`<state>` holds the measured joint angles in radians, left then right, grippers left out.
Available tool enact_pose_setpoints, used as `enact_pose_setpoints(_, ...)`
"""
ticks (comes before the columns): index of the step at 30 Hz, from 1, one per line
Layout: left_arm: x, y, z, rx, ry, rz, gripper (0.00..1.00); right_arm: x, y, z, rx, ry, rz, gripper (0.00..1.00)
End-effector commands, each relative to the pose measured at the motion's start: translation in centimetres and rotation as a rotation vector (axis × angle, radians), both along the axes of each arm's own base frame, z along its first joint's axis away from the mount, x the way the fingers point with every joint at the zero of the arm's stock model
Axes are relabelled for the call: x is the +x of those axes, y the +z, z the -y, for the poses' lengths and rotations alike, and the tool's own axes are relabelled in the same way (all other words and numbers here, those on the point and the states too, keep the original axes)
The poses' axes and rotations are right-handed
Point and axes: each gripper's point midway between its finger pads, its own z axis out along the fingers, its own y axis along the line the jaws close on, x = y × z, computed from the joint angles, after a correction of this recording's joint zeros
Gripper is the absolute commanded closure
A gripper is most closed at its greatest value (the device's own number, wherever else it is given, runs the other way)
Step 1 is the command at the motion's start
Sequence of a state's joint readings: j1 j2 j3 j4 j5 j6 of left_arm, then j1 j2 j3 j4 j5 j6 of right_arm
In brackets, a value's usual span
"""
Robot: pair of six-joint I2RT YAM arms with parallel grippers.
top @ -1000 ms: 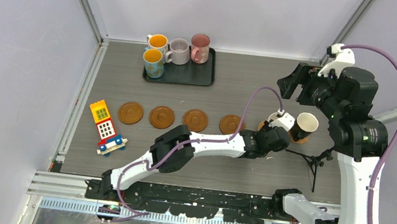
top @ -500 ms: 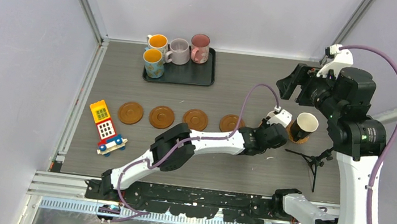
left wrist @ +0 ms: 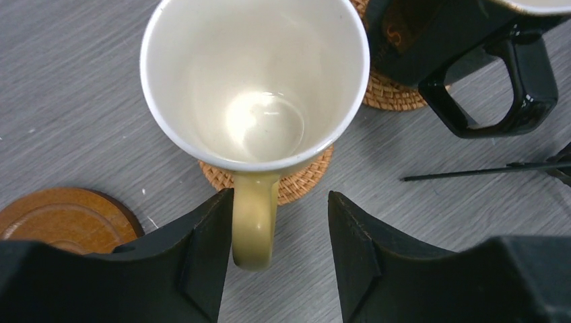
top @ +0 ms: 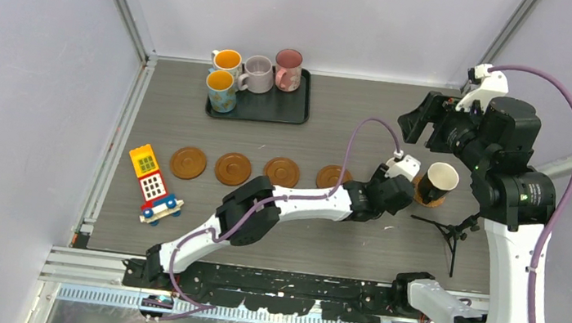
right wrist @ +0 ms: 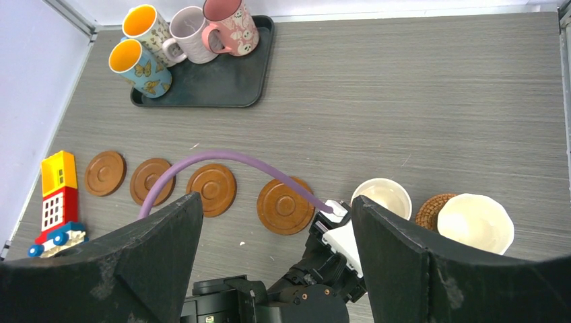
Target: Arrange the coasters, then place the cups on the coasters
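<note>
1. The left gripper (left wrist: pixel 279 202) has its jaws apart. They straddle the handle of the cream-yellow cup (left wrist: pixel 256 81) without clamping it.
2. That cup stands upright on a woven coaster (left wrist: pixel 304 180), just beside the black cup (left wrist: pixel 431 40).
3. The right gripper (right wrist: pixel 276 202) is spread wide, holds nothing and hangs high over the table.
4. We judge this cup's placing nearly done. Next we must back clear of the handle, then fetch a cup from the tray (top: pixel 292 114) for the four bare wooden coasters (top: pixel 234 168).
</note>
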<state>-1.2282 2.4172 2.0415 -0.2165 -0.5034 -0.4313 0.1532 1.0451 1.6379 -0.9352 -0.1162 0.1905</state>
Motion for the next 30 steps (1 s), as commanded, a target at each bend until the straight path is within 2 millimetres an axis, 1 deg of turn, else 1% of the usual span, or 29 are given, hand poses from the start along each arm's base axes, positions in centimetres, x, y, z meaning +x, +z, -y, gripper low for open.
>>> enact_pose_setpoints(1, -0.4, 5.5, 0.6, -0.135, -0.01, 0.001, 0.45, 0.1, 1.4, -0.1, 0.022, 0.001, 0.059, 0.15)
enact_pose_setpoints(4, -0.7, 6.4, 0.5, -0.144, -0.023, -0.001, 0.42, 0.1, 1.4, -0.3, 0.029, 0.008, 0.058, 0.15)
enact_pose_setpoints(6, -0.8, 7.2, 0.0, -0.134, -0.034, 0.015, 0.37, 0.1, 1.4, -0.4, 0.032, 0.014, 0.058, 0.15)
enact_pose_setpoints(7, -0.8, 8.2, -0.3, -0.136, -0.043, 0.03, 0.32, 0.2, 1.3, -0.4, 0.032, 0.016, 0.056, 0.15)
enact_pose_setpoints(8, -1.0, 9.0, -0.8, -0.134, -0.057, 0.045, 0.3, 0.2, 1.2, -0.5, 0.031, 0.019, 0.054, 0.15)
enact_pose_setpoints(10, -1.3, 10.8, -2.1, -0.137, -0.086, 0.084, 0.21, 0.4, 1.1, -0.6, 0.032, 0.023, 0.049, 0.15)
enact_pose_setpoints(11, -1.5, 12.0, -2.9, -0.147, -0.104, 0.1, 0.18, 0.5, 0.9, -0.6, 0.033, 0.024, 0.044, 0.15)
enact_pose_setpoints(13, -1.9, 13.3, -5.0, -0.149, -0.149, 0.118, 0.13, 1.0, 0.7, -0.8, 0.034, 0.029, 0.037, 0.15)
enact_pose_setpoints(14, -2.2, 13.4, -6.4, -0.135, -0.167, 0.12, 0.09, 1.2, 0.6, -0.9, 0.034, 0.031, 0.035, 0.15)
enact_pose_setpoints(17, -2.4, 15.2, -10.4, -0.125, -0.215, 0.127, 0.01, 2.3, 0.5, -1.1, 0.035, 0.034, 0.031, 0.15)
enact_pose_setpoints(18, -1.8, 15.6, -12.1, -0.12, -0.217, 0.117, 0.0, 2.6, 0.4, -1.2, 0.035, 0.036, 0.032, 0.15)
enact_pose_setpoints(19, -2.3, 16.1, -13.2, -0.127, -0.251, 0.098, 0.0, 3.1, 0.3, -1.3, 0.036, 0.038, 0.028, 0.15)
enact_pose_setpoints(23, 0.5, 17.3, -20.2, -0.119, -0.251, -0.007, 0.0, 4.6, 0.0, -1.9, 0.059, 0.049, 0.015, 0.15)
enact_pose_setpoints(24, 1.5, 17.8, -22.1, -0.108, -0.227, -0.014, 0.0, 5.0, -0.2, -2.1, 0.066, 0.053, 0.01, 0.15)
enact_pose_setpoints(26, 3.6, 17.8, -25.9, -0.072, -0.172, -0.038, 0.0, 5.6, -0.6, -2.4, 0.078, 0.056, -0.004, 0.15)
enact_pose_setpoints(28, 5.4, 17.3, -29.5, -0.035, -0.145, -0.057, 0.0, 6.2, -1.0, -2.6, 0.083, 0.061, -0.015, 0.15)
enact_pose_setpoints(30, 7.4, 17.0, -33.1, -0.051, -0.112, -0.076, 0.0, 6.8, -1.5, -3.0, 0.082, 0.071, -0.027, 0.15)
